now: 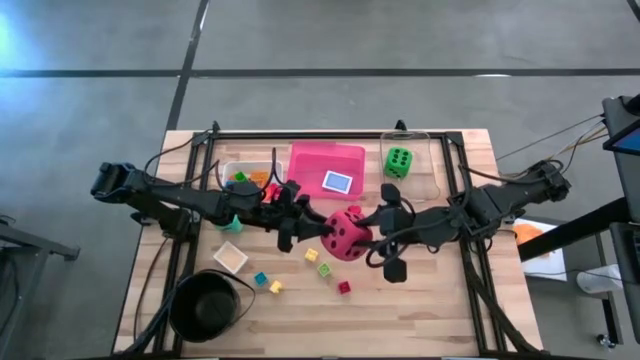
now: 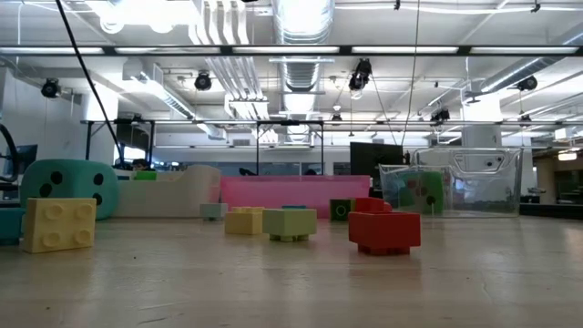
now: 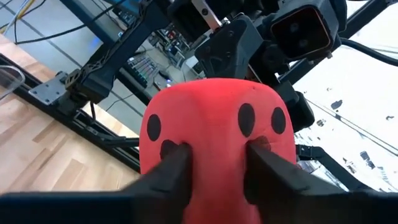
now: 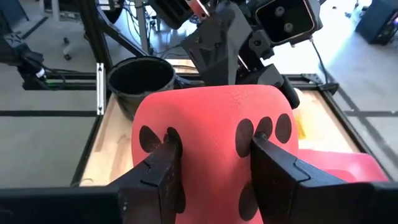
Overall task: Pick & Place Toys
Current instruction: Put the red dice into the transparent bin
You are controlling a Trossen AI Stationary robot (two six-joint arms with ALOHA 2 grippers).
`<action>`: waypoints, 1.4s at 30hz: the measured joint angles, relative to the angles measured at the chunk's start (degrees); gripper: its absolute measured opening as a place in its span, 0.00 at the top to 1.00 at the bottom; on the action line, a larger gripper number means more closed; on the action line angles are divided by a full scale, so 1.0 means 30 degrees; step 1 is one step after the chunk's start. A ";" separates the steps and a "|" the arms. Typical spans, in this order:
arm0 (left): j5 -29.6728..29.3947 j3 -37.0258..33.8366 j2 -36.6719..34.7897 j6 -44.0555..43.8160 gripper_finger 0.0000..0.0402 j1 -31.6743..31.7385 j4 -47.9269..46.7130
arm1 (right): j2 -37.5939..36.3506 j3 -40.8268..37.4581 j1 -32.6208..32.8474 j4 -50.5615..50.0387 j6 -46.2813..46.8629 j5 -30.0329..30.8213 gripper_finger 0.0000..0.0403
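I've got the red die [image 1: 347, 234] up off the table centre, btwn both arms: left gripper [image 3: 214, 165] and right gripper [image 4: 214, 155] each pinch it, fingers partway closed, pressed into opposite sides.

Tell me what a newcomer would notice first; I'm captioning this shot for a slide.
The red die at the table's middle, gripped from both sides at once by the left end effector and the right end effector. Next, the pink tray behind it with a card inside, and the green die in the clear tray beside it.
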 joint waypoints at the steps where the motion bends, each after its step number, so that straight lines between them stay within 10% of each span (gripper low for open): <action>1: -0.0003 0.0005 0.0000 -0.0034 0.55 0.0000 0.0015 | -0.0063 -0.0017 -0.0007 -0.0040 0.0163 -0.0145 0.64; 9: 0.0095 0.0078 0.0022 -0.1438 0.04 0.0097 -0.0933 | -0.0448 -0.0072 -0.0058 -0.0716 0.1920 -0.1384 0.67; 22: 0.1427 0.0130 -0.0361 -0.2819 0.15 0.1806 -0.3318 | -0.0526 -0.0097 -0.0351 -0.1451 0.4337 -0.2905 0.70; 42: 0.0848 0.0051 -0.7501 -0.0255 0.15 0.3486 -1.4650 | -0.0703 -0.0039 -0.5924 -0.7223 1.0786 -0.2724 0.71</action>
